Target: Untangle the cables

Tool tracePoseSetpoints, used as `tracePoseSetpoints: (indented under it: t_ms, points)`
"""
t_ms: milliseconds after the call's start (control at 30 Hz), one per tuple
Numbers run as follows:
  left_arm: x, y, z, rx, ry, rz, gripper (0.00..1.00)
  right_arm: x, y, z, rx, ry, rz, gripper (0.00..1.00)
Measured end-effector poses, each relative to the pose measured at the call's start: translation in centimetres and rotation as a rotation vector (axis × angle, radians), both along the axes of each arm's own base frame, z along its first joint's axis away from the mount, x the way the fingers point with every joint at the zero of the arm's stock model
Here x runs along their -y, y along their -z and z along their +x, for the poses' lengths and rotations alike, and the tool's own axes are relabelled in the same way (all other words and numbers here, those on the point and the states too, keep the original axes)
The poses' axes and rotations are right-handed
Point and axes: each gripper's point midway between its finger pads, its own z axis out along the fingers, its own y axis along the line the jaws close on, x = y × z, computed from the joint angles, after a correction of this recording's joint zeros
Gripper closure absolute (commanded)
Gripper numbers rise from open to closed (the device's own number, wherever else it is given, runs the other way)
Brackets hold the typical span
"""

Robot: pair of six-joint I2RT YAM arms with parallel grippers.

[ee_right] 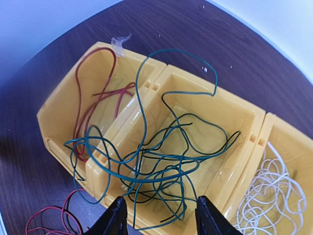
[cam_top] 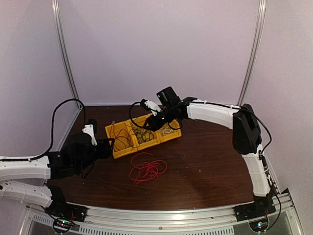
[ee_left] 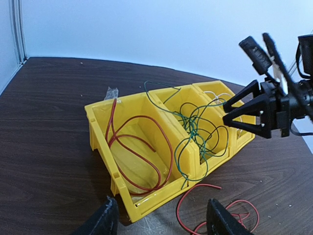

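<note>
Three joined yellow bins (cam_top: 128,153) stand left of centre on the table. A red cable (ee_left: 171,152) lies in the left bin. A dark green cable (ee_right: 149,180) fills the middle bin and drapes over the divider into the left one. A white cable (ee_right: 274,191) lies in the right bin. Another red cable (cam_top: 146,169) lies loose on the table in front of the bins. My left gripper (ee_left: 161,223) is open and empty, raised at the bins' front left corner. My right gripper (ee_right: 161,220) is open and empty, just above the green tangle.
Nothing stands between the grippers. A scrap of clear plastic (ee_left: 111,91) sticks to the left bin's far corner. White walls enclose the table on three sides. A metal rail (cam_top: 161,215) runs along the near edge.
</note>
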Motion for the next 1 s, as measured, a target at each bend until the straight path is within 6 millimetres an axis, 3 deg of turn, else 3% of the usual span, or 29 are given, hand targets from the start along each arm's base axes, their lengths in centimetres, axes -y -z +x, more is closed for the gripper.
tracePoseSetpoints:
  t_ms: [133, 267, 467, 733, 833, 1000]
  points:
    - [-0.1, -0.6, -0.1, 0.013, 0.000, -0.017, 0.37, 0.5, -4.4, -0.6, 0.055, -0.016, 0.033, 0.36]
    - [-0.3, -1.2, -0.2, 0.024, -0.001, -0.031, 0.37, 0.2, -6.3, -1.5, 0.101, -0.051, 0.035, 0.30]
    - [-0.4, -1.4, -0.3, 0.027, -0.001, -0.040, 0.37, -2.9, -3.9, -3.0, 0.083, -0.114, -0.010, 0.22]
    - [-0.6, -1.4, -0.5, 0.023, -0.002, -0.038, 0.38, -5.5, 2.0, -3.3, 0.033, -0.126, -0.072, 0.25]
    - [-0.7, -1.7, -0.6, 0.027, -0.003, -0.047, 0.38, -5.4, 3.1, -3.2, 0.014, -0.119, -0.083, 0.33]
    - [-0.8, -2.1, -0.7, 0.033, -0.005, -0.062, 0.38, -5.6, 2.4, -2.6, 0.014, -0.095, -0.050, 0.60]
